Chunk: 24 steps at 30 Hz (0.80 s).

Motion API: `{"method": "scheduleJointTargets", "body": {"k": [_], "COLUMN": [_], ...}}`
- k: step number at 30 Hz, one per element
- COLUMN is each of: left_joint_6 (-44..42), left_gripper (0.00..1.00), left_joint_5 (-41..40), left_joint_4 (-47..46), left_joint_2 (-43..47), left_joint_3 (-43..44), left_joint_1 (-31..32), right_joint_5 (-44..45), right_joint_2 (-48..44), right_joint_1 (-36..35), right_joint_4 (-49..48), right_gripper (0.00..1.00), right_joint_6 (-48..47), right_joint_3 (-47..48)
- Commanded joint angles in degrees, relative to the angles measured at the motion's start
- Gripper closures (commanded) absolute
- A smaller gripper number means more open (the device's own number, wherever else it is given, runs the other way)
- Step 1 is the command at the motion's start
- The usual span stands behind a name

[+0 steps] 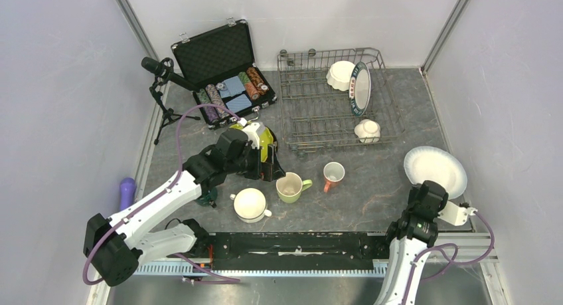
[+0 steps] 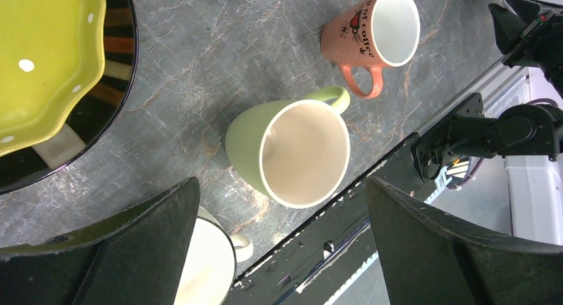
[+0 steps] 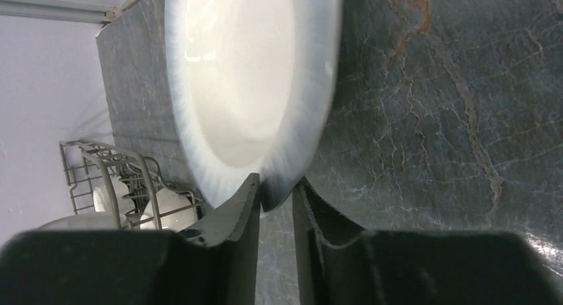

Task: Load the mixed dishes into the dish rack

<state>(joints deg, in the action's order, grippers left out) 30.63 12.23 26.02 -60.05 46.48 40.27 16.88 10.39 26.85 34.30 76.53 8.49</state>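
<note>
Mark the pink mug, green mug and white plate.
pink mug [image 2: 395,26], left wrist view, on its white inside.
green mug [image 2: 300,152], left wrist view, on its inside.
white plate [image 1: 435,171], top external view, on its middle.

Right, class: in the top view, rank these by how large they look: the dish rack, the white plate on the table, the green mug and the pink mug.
1. dish rack
2. white plate
3. green mug
4. pink mug, only slightly smaller than the green

Back left there's a black hinged case [image 1: 214,58] lying open, with rows of poker chips [image 1: 256,81] and a couple of blue card boxes [image 1: 233,87] inside. A mic [image 1: 157,68] on a little tripod [image 1: 167,113] stands just left of it. Some purple thing [image 1: 126,191] sits off the left edge of the grey marbled table [image 1: 372,195].
</note>
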Motion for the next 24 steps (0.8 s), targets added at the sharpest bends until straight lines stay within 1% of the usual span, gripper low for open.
{"method": "scheduleJointTargets", "body": {"k": [1, 3, 4, 5, 8, 13, 17, 20, 24], "left_joint_6": [-0.42, -0.42, -0.40, -0.44, -0.66, -0.80, -0.78, -0.75, -0.80], "left_gripper": [0.00, 0.00, 0.00, 0.00, 0.00, 0.00, 0.00, 0.00, 0.00], "left_joint_5": [1.09, 1.20, 1.46, 1.48, 1.36, 0.98, 1.04, 1.21, 1.48], "left_joint_4": [-2.20, -2.20, -2.20, -2.20, -2.20, -2.20, -2.20, -2.24, -2.22], "left_joint_2": [0.05, -0.05, -0.31, -0.30, -0.15, 0.55, 0.53, 0.28, 0.10], "left_joint_3": [0.56, 0.63, 0.80, 0.81, 0.89, 0.81, 0.89, 1.14, 1.32], "left_joint_1": [0.16, 0.16, 0.16, 0.16, 0.16, 0.16, 0.16, 0.20, 0.16], "right_joint_5": [5.00, 6.08, 7.93, 8.87, 12.09, 17.22, 20.41, 20.12, 17.69], "right_joint_2": [-1.73, -2.71, -3.18, -2.94, -0.55, 4.43, 6.51, 8.17, 12.78], "right_joint_1": [0.04, 0.04, 0.04, 0.04, 0.04, 0.05, 0.04, 0.04, 0.04], "right_joint_4": [3.18, 4.14, 5.25, 5.61, 6.34, 5.52, 4.76, 2.34, 0.90], "right_gripper": [0.79, 0.90, 0.97, 0.99, 1.00, 1.00, 1.00, 1.00, 1.00], "right_joint_6": [0.22, -0.70, -2.53, -3.59, -6.97, -17.64, -25.72, -31.88, -37.38], "right_joint_3": [-6.25, -5.74, -3.40, -2.01, 3.57, 13.87, 20.51, 25.00, 31.03]}}
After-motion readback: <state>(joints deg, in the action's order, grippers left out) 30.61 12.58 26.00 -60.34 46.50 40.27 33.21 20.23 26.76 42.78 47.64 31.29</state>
